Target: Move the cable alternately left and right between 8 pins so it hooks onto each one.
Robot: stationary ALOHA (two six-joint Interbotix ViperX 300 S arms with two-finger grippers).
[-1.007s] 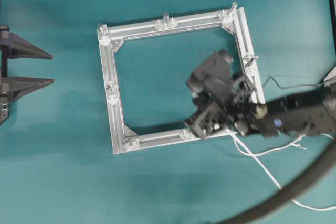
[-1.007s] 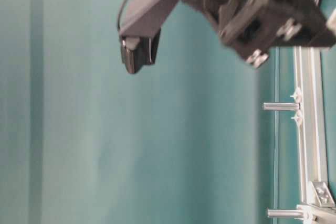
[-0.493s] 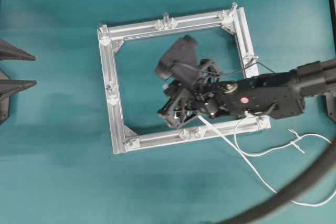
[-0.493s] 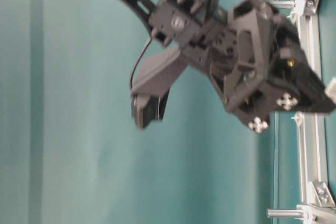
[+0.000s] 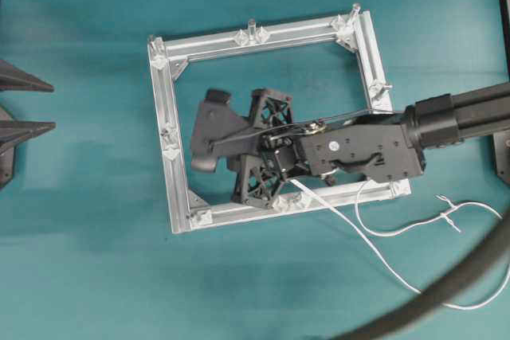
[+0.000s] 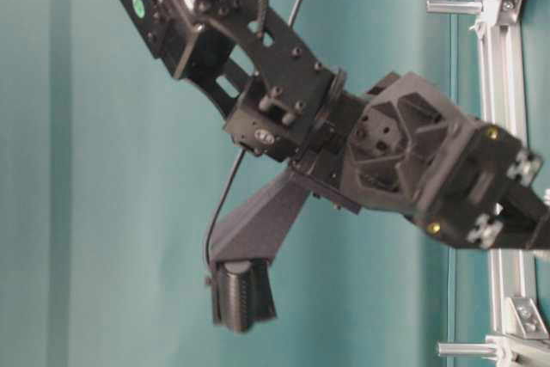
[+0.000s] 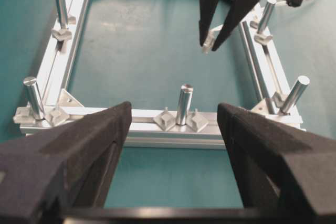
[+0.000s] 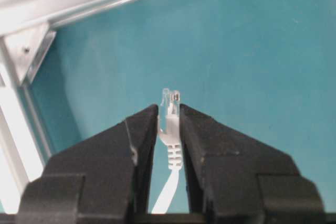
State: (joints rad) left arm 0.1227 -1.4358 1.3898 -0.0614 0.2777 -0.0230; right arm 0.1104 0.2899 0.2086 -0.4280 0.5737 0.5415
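Keep the thin white cable with its clear plug end low and taut while sweeping it inside the square aluminium frame, so it catches behind each silvery upright pin. The right pincer, clenched on the plug, reaches toward the frame's left rail; slack trails over the teal bench's right edge. The left pincer hangs released, well back.

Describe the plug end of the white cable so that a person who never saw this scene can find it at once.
Look at the square aluminium frame on the teal table; the right gripper reaches over its inside. The plug is pinched between the black fingers, its clear tip poking out. Unlike the silvery pins, it is white and ribbed, and the cable trails from it across the frame's lower bar.
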